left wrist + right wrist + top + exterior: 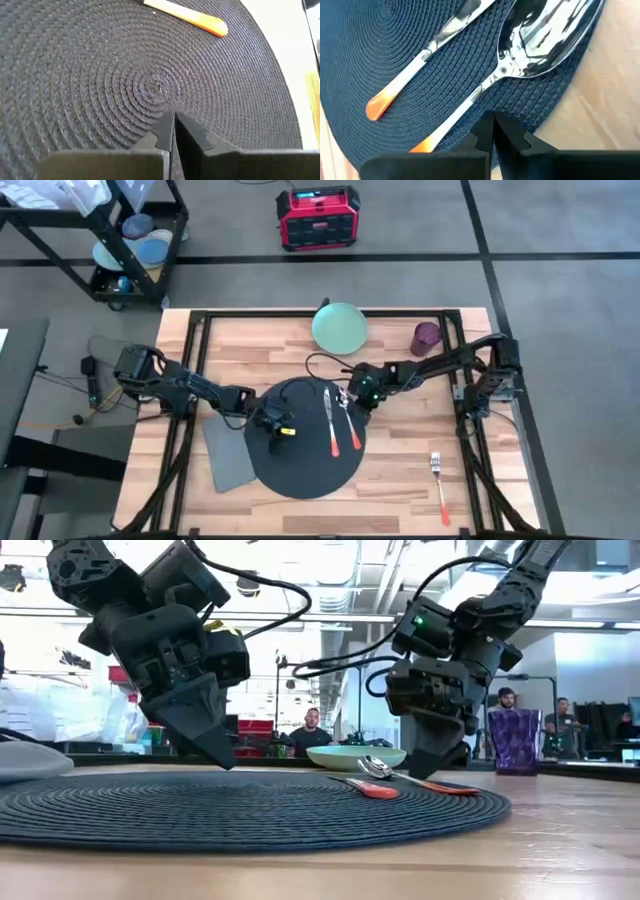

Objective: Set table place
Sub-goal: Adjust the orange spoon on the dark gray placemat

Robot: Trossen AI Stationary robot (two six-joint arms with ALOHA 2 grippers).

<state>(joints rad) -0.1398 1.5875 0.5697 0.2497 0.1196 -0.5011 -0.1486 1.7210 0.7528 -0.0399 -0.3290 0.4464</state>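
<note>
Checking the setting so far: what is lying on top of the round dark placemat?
On the placemat lie a knife and a spoon, both orange-handled, toward its right side. The left gripper is over its left part with jaws shut and hides the mat beneath it.

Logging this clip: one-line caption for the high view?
Both pincers, left and right, shut over the mat; knife, spoon on it.

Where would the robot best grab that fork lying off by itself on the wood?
Probably around the fork's slim orange handle, with a tool coming straight down and its fingers across the handle. It lies flat on the table, with bare wood on both sides, and the metal tines end is wider.
</note>
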